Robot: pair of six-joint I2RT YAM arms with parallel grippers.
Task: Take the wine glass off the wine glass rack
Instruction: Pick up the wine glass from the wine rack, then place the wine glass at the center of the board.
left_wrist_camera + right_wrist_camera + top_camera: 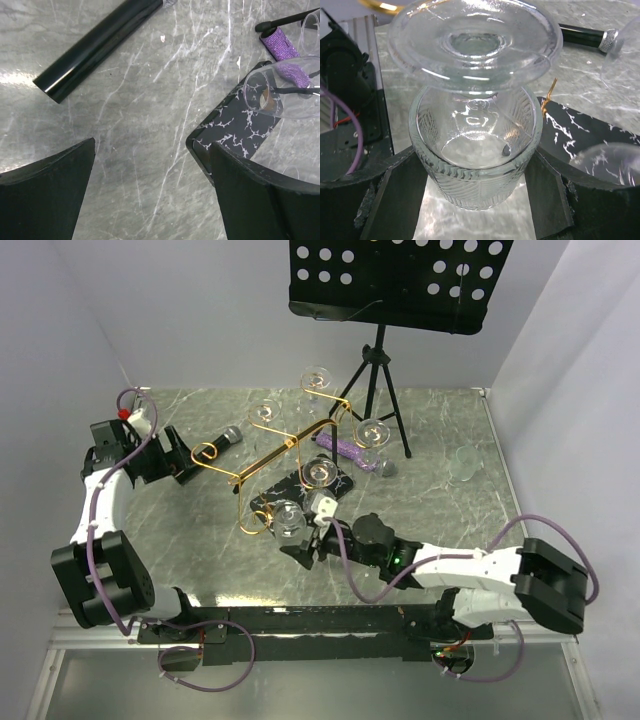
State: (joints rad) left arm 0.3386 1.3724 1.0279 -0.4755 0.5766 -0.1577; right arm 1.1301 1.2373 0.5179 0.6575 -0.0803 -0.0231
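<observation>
Gripping the wine glass (288, 521) by its bowl, the right gripper (476, 202) is sitting at the lower centre of the overhead view. I am reading its two fingers (395, 195) as clamped on the ribbed glass wall, one on each side. The glass is hanging upside down, foot uppermost, which seems to be how the wine glass rack (285, 448) is carrying its load: the foot caught in a curled gold arm, the bowl dangling below. Taking the bowl from the sides is making sense here, since the stem and foot are the parts that the curl is trapping.

I cannot tell whether the foot is already clear of the nearest spiral, at the lower left end of the rack (the wrist view is showing no gold wire under the foot, only a strand beside the bowl). I am judging the next move to be a level slide outward, away from the pole, so that the foot is not snagging.

The left gripper (152, 150) is hovering over the table (130, 110) at the left of the overhead view, fingers spread wide with nothing between them. I am treating it as parked out of the way, near the black microphone (225, 438). Several other glasses (372, 432) are hanging on the rack, so any jolt to the thin stand is putting them all at risk.
</observation>
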